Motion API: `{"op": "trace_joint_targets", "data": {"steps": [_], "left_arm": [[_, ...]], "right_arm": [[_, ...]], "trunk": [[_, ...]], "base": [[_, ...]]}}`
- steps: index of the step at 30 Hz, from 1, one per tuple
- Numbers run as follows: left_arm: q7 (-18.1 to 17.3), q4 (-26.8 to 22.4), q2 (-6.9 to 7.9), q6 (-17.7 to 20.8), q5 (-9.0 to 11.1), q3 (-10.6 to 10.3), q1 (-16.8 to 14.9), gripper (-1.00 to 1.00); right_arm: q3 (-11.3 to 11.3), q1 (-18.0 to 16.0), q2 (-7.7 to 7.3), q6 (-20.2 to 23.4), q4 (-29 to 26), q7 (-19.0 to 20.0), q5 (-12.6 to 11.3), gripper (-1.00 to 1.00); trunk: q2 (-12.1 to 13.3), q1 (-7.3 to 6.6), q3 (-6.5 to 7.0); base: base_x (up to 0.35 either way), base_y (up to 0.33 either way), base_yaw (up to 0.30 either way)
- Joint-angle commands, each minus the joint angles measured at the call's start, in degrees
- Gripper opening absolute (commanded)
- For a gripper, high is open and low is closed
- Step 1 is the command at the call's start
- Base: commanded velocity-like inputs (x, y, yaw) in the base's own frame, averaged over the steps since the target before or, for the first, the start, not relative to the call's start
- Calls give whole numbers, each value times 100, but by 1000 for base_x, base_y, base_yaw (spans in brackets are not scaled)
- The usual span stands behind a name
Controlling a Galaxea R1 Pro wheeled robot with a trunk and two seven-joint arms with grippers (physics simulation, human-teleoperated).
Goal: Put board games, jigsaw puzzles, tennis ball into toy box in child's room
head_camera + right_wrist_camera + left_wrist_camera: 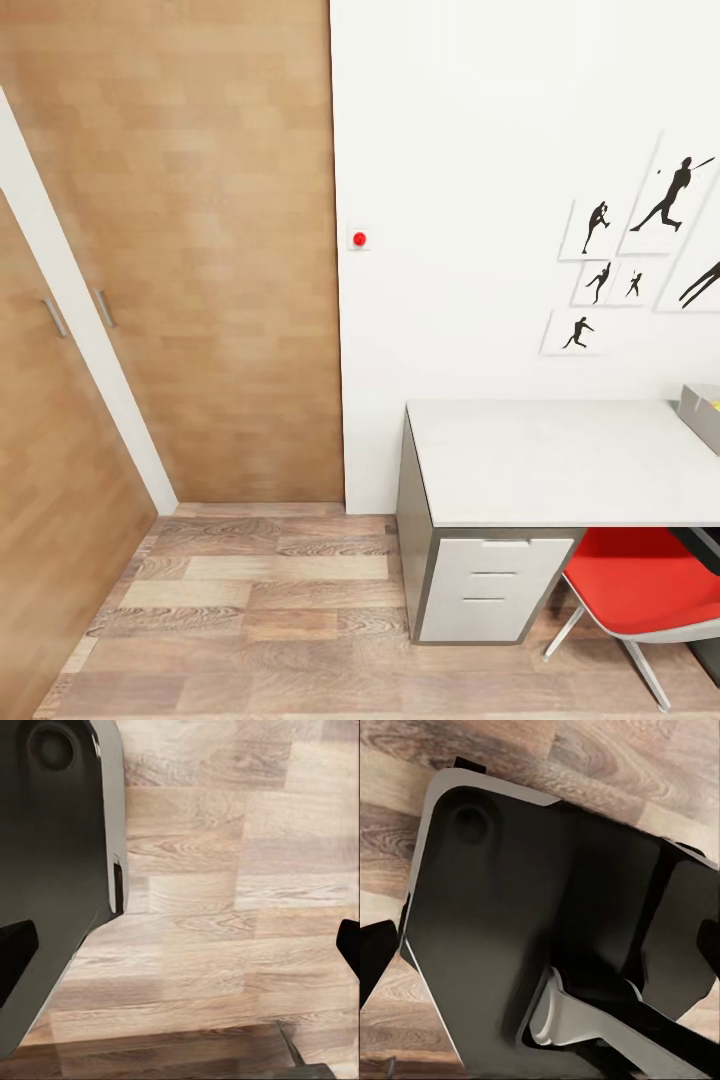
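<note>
A pale grey table (560, 460) with white drawers (485, 590) holds a light-grey box; both pincers (540, 945) (180, 945) gape apart.

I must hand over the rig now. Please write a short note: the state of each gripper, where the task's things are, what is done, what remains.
Left gripper: open, empty, above the robot's dark base.
Right gripper: open, empty, above the wood-plank floor.
The long pale grey desk with white drawers is ahead on the right; the light-grey plastic toy box sits at its far right, just at the edge of the head view, something yellow inside.
Done: cannot tell. Left: turn right to see the desk fully, then find the toys.
</note>
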Motion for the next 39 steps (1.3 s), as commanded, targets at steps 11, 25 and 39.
{"op": "trace_joint_targets", "data": {"steps": [11, 25, 39], "left_arm": [[38, 1469, -121, -556, -37, -42, 13, 100], [45, 2133, -122, -705, -74, -30, 6, 100], [46, 2204, -149, -732, -71, -34, -9, 100]], "right_arm": [[-54, -126, 436, -82, 271, -966, 152, 100], [-30, -184, 596, -177, 288, -1218, 197, 100], [39, -802, 612, -275, 185, -1227, 219, 100]], "trunk": [[-11, 4, -9], [-11, 4, -9], [-11, 4, -9]], "base": [[0, 0, 0], [0, 0, 0], [0, 0, 0]]}}
